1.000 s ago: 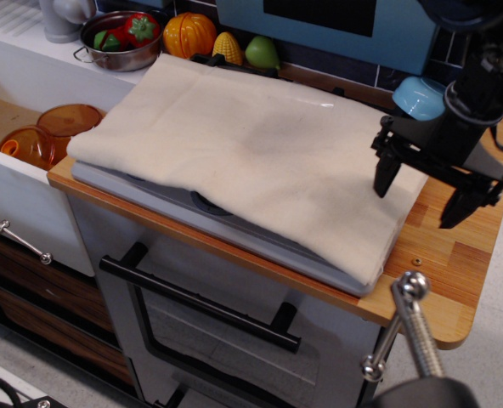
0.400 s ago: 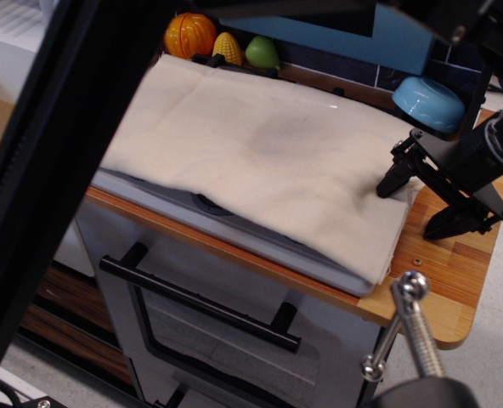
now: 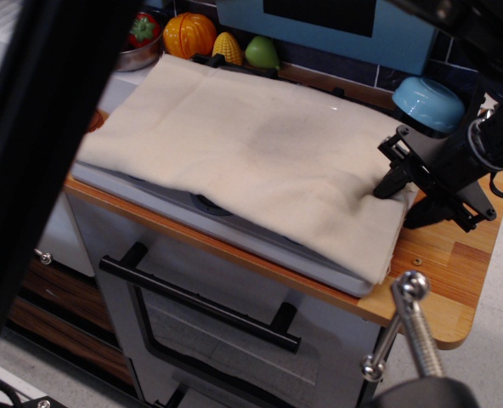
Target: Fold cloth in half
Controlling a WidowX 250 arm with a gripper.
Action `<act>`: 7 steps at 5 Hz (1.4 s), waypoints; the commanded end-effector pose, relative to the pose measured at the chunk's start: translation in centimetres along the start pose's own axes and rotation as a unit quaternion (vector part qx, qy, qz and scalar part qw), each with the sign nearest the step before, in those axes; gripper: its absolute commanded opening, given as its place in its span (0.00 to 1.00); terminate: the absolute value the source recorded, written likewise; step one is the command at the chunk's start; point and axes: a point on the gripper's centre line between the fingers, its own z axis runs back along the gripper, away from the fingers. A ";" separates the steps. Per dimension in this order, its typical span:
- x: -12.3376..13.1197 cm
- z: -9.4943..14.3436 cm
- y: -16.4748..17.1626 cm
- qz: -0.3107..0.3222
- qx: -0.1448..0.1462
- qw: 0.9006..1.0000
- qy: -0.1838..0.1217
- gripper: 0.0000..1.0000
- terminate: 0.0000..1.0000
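Reaching down at the right edge of the frame, the gripper [image 3: 409,197] sits at the right-hand border of the cloth [image 3: 251,153], its dark fingers straddling the fabric's edge: one finger rests on the cloth's top surface, the other drops down beside it onto the wooden counter [image 3: 455,263]. The fingers look spread, with no fabric pinched between them yet, though the lower tip is partly hidden.

The cloth lies flat and fully opened out across the toy stovetop [image 3: 260,242], filling the middle of the frame from upper left to lower right, its near edge draping slightly over the stove's front. No fold has been started.

The step in hand appears to be the grasp of the right edge. The next move probably calls for closing the fingers on that border, making sure the thick fabric is caught rather than just pushed, then lifting and carrying it leftward over the rest of the sheet.

A blurred dark bar [image 3: 39,170] blocks the left of the frame.
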 end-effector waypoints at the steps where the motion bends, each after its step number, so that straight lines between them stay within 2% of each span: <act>1: -0.1 3.2 6.8 0.036 -0.060 0.998 -0.012 0.00 0.00; 3: 0.6 6.6 13.7 0.092 -0.119 0.989 -0.010 0.00 0.00; 4: 0.9 6.7 17.2 0.101 -0.138 0.985 0.013 0.00 0.00; 5: 0.6 5.6 20.8 0.097 -0.135 0.985 0.038 0.00 0.00; 6: 0.5 2.9 24.6 0.108 -0.103 0.988 0.049 0.00 0.00; 7: -0.5 -0.5 27.3 0.119 -0.046 0.990 0.057 0.00 0.00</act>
